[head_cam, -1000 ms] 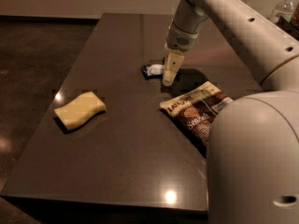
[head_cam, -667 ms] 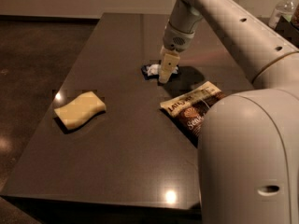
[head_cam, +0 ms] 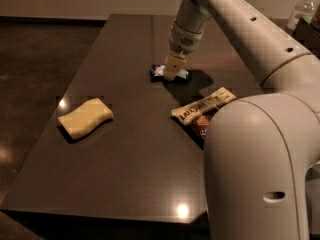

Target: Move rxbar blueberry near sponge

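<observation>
The rxbar blueberry (head_cam: 161, 72) lies flat on the dark table (head_cam: 130, 149), a small dark blue wrapper with a white centre, partly covered by my gripper. My gripper (head_cam: 171, 70) points straight down onto the bar, its yellowish fingers touching or just above it. The sponge (head_cam: 85, 117) is pale yellow with wavy edges and lies at the table's left side, well to the left and nearer than the bar.
A brown-and-cream chip bag (head_cam: 200, 113) lies right of centre, partly hidden by my arm's large white body (head_cam: 255, 174). A water bottle (head_cam: 303, 10) stands at the far right back. The table's left edge runs close to the sponge.
The gripper has shifted slightly left and down over the bar. The bar has shifted slightly; the sponge has not moved.
</observation>
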You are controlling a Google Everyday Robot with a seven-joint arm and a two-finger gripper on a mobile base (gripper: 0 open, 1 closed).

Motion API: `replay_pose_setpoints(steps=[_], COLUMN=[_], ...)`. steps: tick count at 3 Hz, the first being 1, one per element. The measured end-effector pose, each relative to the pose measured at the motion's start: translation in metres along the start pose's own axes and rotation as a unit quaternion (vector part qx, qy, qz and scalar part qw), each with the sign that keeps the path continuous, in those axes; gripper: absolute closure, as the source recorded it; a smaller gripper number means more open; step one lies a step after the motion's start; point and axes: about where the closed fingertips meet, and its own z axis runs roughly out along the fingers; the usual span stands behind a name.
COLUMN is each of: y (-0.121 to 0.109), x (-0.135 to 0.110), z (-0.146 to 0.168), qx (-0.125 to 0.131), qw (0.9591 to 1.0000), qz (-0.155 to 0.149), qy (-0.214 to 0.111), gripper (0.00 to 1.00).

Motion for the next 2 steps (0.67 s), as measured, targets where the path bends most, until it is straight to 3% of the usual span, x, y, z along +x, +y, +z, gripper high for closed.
replay_pose_setpoints(steps=[1, 2], y=[0.016, 0.042], x=[-0.023, -0.053], z=[-0.005, -0.006], qx=[-0.001, -0.009], qw=[0.9994, 0.9972], qz=[-0.033, -0.071], qy=[-0.009, -0.022], gripper=[0.96, 1.00])
